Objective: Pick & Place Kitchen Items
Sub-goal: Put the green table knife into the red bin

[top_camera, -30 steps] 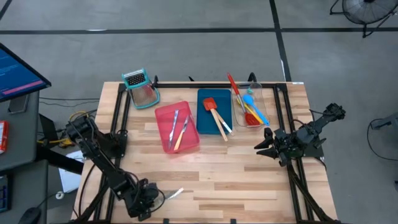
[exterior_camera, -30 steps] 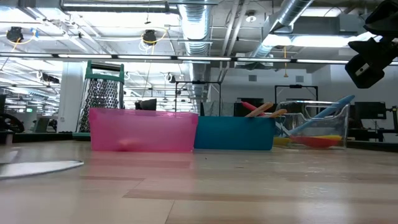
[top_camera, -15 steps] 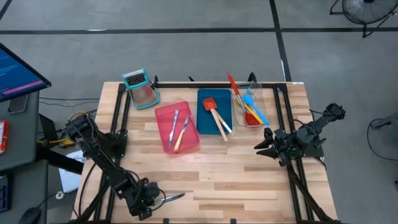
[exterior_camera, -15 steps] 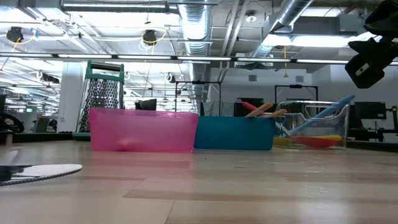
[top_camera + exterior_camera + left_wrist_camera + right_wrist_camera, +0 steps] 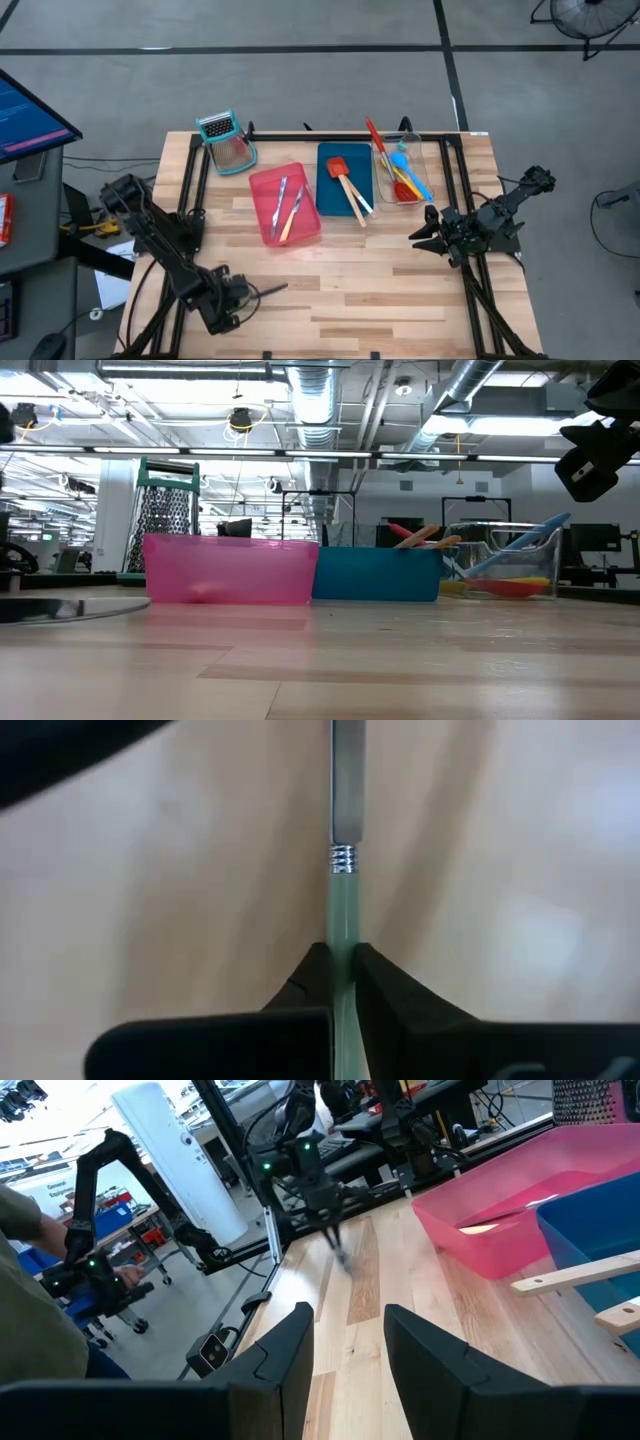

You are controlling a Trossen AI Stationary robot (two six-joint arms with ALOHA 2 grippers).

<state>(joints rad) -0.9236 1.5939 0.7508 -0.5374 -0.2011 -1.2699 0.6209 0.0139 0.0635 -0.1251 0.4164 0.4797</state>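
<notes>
My left gripper [image 5: 243,293] is near the table's front left, shut on a slim knife [image 5: 345,840] with a pale green handle and a metal blade, which points toward the table's right. The blade also shows at the left of the low view [image 5: 70,608]. My right gripper [image 5: 420,233] is open and empty at the table's right, its fingers [image 5: 300,1342] pointing left. The pink tray [image 5: 285,205] holds two knives. The blue tray [image 5: 345,180] holds two spatulas. The clear tray [image 5: 402,170] holds spoons. My left gripper pinches the knife's pale green handle [image 5: 344,935] between its two fingers, a little behind the metal collar. The fingers lie along the knife, which sticks out forward of them. The knife is about level, lifted clear of the table.
A teal-framed grater [image 5: 225,142] stands at the far left of the table. The three trays stand in a row across the table's far half. A person [image 5: 40,1280] stands beyond the table's front edge, seen in the right wrist view.
My left gripper has taken hold of the knife near the table's front edge and risen with it, going a little toward the far edge. The knife has come off the table and now hangs level above it, blade pointing right.
</notes>
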